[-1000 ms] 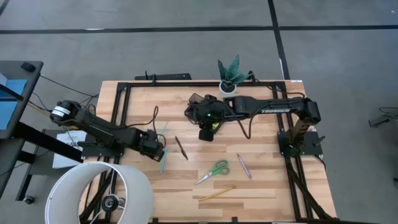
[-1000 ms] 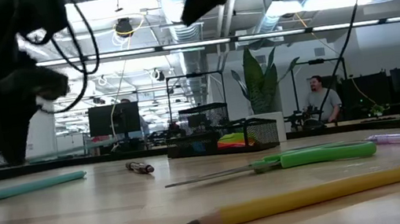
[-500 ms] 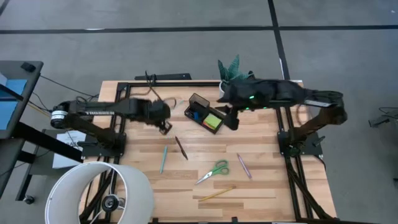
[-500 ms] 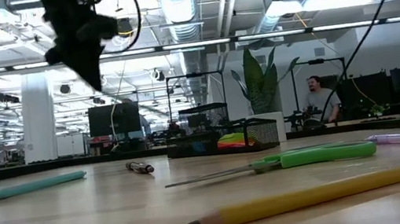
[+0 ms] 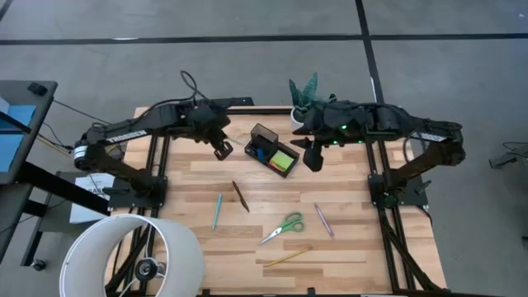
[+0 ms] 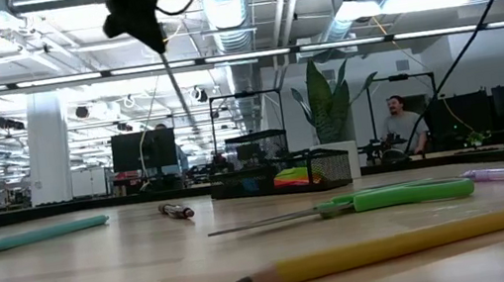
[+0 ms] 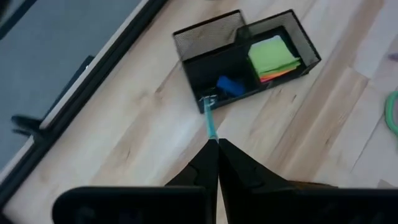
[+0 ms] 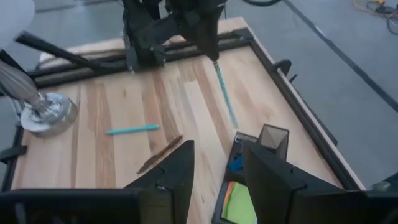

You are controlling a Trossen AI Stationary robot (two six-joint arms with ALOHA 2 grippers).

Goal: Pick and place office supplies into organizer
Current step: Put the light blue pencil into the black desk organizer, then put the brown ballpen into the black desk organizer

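Partly done: the organizer (image 7: 205, 31) already holds the sticky-note pad (image 7: 272, 55) and blue eraser (image 7: 230, 85). The left gripper (image 7: 217, 142), clamped on a teal pen (image 7: 209, 118), hangs just beside the organizer. The right gripper (image 5: 313, 157) waits on the organizer's other side, parted and empty. Away from the organizer lie a second teal pen (image 5: 217, 210), brown pen (image 5: 240, 195), scissors (image 5: 283, 226), pink pen (image 5: 323, 220) and pencil (image 5: 287, 256).

We note two dark, near-black jointed arms, each bolted to a black frame post. The left arm (image 5: 140, 130) carries faint white lettering along one link and a looping black cable above its wrist. The right arm (image 5: 396, 124) shows a small green light near its wrist.
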